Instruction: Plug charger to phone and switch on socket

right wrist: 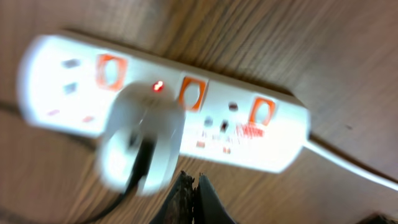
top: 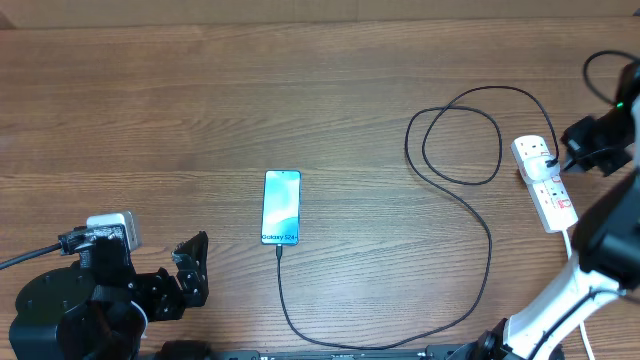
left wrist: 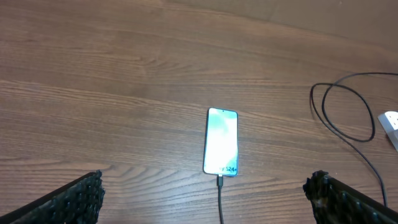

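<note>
The phone (top: 282, 207) lies flat mid-table, its blue-teal screen lit; it also shows in the left wrist view (left wrist: 221, 141). The black charger cable (top: 470, 290) is plugged into the phone's near end (left wrist: 219, 182) and loops back to a white adapter (right wrist: 140, 140) in the socket. The socket (top: 545, 183) is a white power strip at the right; in the right wrist view (right wrist: 249, 124) a small red light glows on it. My right gripper (right wrist: 193, 182) is shut and empty, just beside the strip. My left gripper (left wrist: 205, 196) is open and empty, short of the phone.
The strip's white cord (top: 573, 245) runs toward the near right edge, past the right arm's white base (top: 545, 315). The cable's loops (top: 455, 140) lie left of the strip. The left arm base (top: 70, 310) sits at the near left corner.
</note>
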